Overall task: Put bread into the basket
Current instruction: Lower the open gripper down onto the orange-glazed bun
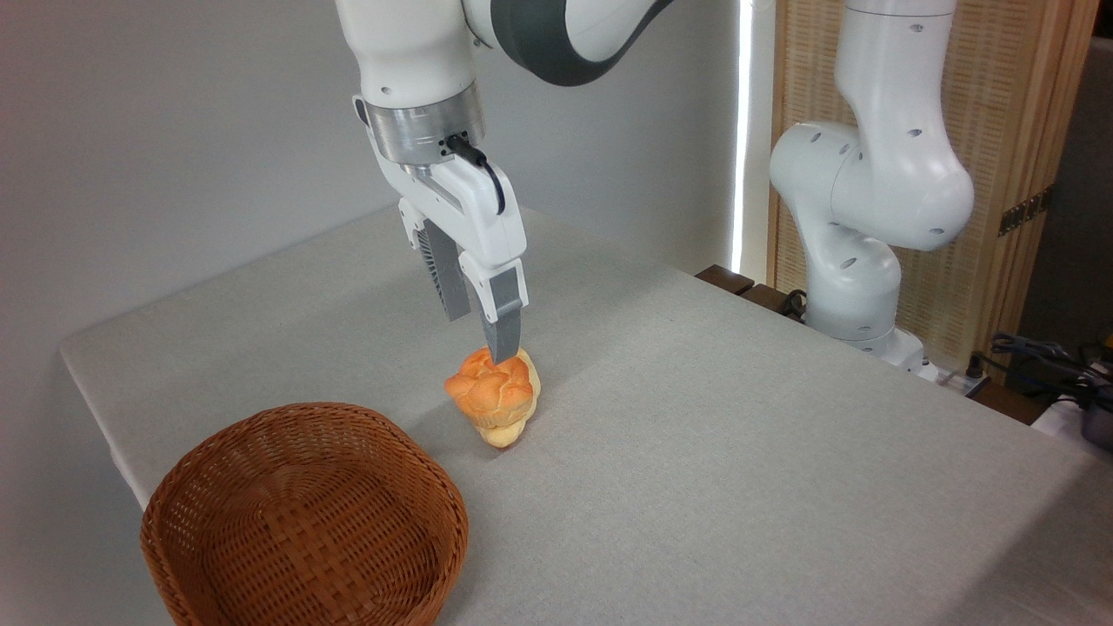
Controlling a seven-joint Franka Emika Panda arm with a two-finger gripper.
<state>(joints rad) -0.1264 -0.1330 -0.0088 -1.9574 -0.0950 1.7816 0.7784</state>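
The bread [489, 393], a small orange-brown bun with a knotted top, sits on the grey table, leaning on a paler yellowish roll [513, 426] behind and under it. My gripper [480, 336] hangs open above the bun's far side, its near fingertip [503, 344] still some way above the bun's top and the other finger further back. Nothing is held between the fingers. The basket [304, 520], a round reddish-brown wicker one, stands at the front left with nothing in it, to the lower left of the bun.
The arm's white base [856, 261] stands at the table's far right edge. A wooden slatted screen [1026, 130] rises behind it, and cables lie at the right border. The table's left and front edges run close to the basket.
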